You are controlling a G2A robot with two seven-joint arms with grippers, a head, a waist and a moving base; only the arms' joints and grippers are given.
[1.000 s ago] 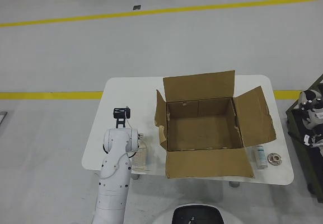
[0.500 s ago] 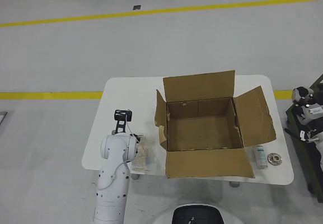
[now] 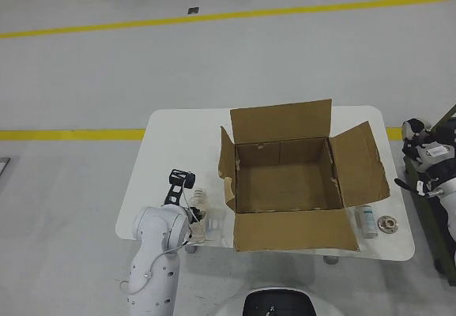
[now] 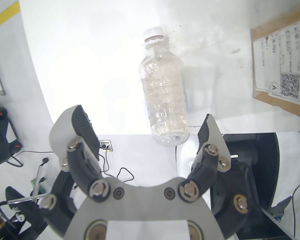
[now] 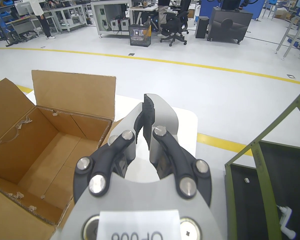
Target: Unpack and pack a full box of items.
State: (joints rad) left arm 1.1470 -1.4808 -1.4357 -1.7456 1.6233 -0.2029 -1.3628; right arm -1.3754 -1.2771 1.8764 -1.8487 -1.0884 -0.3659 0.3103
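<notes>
A: Which step is this?
B: Packing, likely: the box [image 3: 281,122] is empty, and the bottle [image 4: 163,93] lies on the table [image 3: 172,134] beside it, before the spread left gripper [image 4: 145,124]. The right gripper [image 5: 146,116] is pressed together.
A: Next?
B: Lowering astride the bottle, then pinching.

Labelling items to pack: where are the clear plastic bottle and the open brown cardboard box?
Clear plastic bottle [image 4: 164,91]: left wrist view, mid-body.
Open brown cardboard box [image 3: 287,186]: top view, bare inner floor.
</notes>
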